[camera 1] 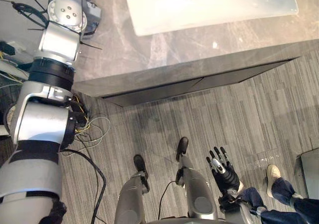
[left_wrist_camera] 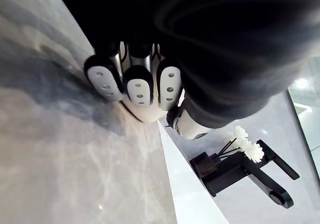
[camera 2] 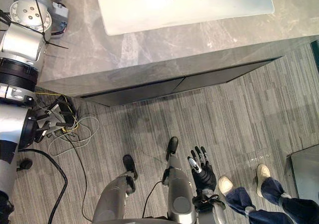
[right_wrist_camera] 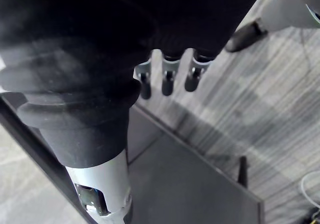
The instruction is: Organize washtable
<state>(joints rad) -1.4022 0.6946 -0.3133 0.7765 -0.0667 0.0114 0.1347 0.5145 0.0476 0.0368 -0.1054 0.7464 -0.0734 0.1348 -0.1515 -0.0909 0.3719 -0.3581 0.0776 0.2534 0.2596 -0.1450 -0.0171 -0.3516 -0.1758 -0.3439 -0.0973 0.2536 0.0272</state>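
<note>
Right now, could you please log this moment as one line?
left hand at countertop beside sink | right hand open, hanging above floor

One sink [camera 1: 224,9], one tap [left_wrist_camera: 236,171], one flower vase [left_wrist_camera: 203,165]

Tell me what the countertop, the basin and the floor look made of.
The countertop looks like grey stone, marble or a lookalike: pale veins, soft sheen. The basin is white, smooth and glossy, probably ceramic or solid surface. The floor shows fine grey streaked strips, perhaps vinyl or carpet tile.
</note>
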